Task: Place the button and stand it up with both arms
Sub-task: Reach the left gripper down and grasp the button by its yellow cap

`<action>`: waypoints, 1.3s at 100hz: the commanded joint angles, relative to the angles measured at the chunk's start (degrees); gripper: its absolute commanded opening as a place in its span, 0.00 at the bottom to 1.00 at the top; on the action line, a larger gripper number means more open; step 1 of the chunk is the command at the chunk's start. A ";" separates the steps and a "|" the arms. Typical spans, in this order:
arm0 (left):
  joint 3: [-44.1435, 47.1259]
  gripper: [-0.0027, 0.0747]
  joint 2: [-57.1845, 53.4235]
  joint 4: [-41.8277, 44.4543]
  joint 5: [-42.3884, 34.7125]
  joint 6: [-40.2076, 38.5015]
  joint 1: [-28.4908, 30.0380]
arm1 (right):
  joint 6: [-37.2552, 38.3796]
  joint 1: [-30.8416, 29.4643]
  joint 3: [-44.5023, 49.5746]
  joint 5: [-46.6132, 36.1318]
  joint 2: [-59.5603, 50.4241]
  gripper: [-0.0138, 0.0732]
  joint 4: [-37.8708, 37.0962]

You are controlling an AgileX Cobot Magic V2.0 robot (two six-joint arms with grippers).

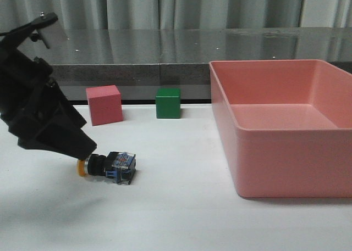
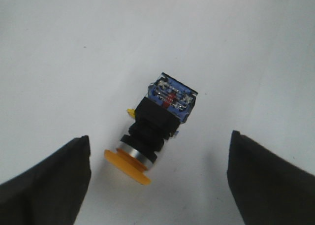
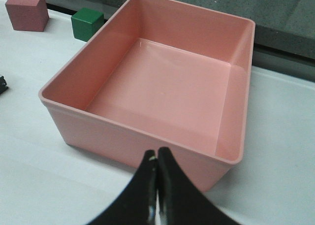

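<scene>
The button [image 1: 109, 166] lies on its side on the white table, its yellow-orange cap to the left and its blue-and-clear base to the right. In the left wrist view the button [image 2: 155, 125] lies between and just beyond my two wide-apart fingers. My left gripper [image 2: 158, 158] is open and empty, low over the button's cap; in the front view the left gripper [image 1: 77, 152] reaches down to the cap. My right gripper [image 3: 157, 155] is shut and empty, in front of the pink bin. It is out of the front view.
A large pink bin [image 1: 275, 146] stands on the right of the table; the right wrist view shows its near wall [image 3: 128, 141]. A pink cube [image 1: 104, 104] and a green cube [image 1: 168, 102] sit at the back of the table, before a dark ledge.
</scene>
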 commanded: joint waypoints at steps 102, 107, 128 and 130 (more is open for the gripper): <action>-1.54 0.74 10.29 -21.44 16.67 38.71 8.21 | -0.05 -0.37 -1.59 -3.99 0.51 0.07 1.89; -1.54 0.74 11.13 -22.85 16.19 38.73 8.21 | -0.05 -0.37 -1.59 -3.99 0.51 0.07 1.89; -1.54 0.74 12.03 -24.79 16.20 38.73 8.21 | -0.05 -0.37 -1.59 -3.99 0.51 0.07 1.89; -1.54 0.74 12.03 -24.88 16.20 38.73 8.21 | -0.05 -0.37 -1.59 -3.99 0.51 0.07 1.89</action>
